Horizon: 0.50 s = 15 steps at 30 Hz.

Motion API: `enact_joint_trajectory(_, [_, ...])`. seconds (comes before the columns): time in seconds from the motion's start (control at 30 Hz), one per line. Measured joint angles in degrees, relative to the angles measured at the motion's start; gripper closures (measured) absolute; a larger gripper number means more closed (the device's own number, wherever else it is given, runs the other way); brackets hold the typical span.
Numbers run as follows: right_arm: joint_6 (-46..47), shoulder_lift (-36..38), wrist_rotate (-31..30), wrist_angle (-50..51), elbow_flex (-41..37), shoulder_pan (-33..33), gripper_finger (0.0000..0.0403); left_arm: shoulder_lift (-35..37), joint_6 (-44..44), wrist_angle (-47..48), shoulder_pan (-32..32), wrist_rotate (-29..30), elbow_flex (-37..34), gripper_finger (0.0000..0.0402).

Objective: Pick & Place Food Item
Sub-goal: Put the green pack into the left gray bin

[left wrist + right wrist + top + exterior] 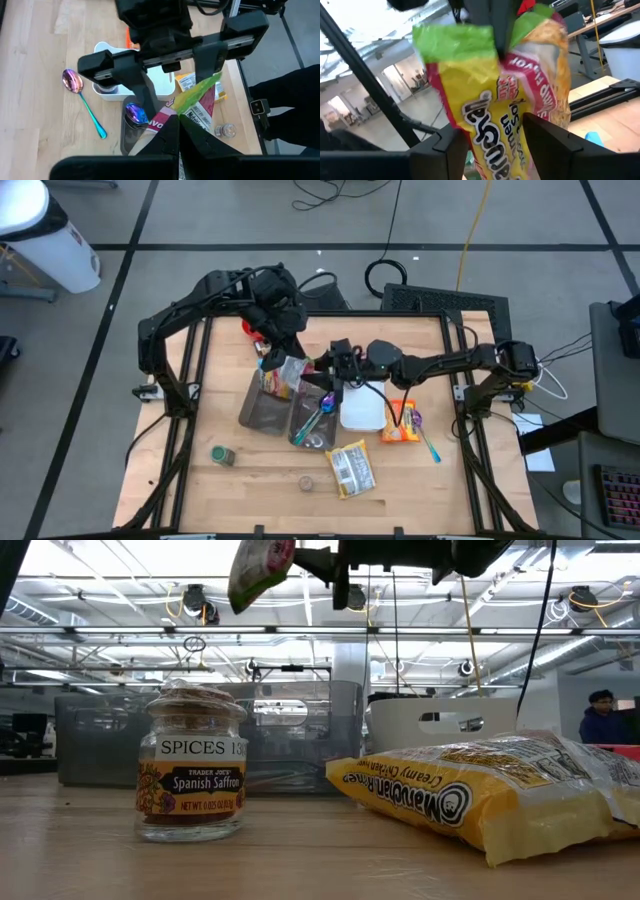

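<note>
Wooden table (250, 480) carries clutter. Two dark clear bins (262, 412) stand side by side mid-table; blue spoon (308, 420) lies in right bin. White container (362, 412) just beside bins. Maruchan ramen packet (351, 468) lies near front edge; Spanish Saffron jar (191, 762) upright near it. Left gripper (178, 119) clamped tight on top edge of ramen pack (505, 95), hanging in air above bins. Right gripper (492, 135) faces pack, fingers parted either side, not pinching.
</note>
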State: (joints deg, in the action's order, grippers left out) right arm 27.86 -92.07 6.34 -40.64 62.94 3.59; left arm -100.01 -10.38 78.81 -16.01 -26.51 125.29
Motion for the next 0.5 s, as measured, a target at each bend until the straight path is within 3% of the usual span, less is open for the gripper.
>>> enact_joint_trajectory(0.5, [2.04, 0.09, -0.03, 3.99, 0.0, 2.01, 0.0224, -0.02, -1.07, 1.68, 0.0, 2.76, -0.04, 0.04])
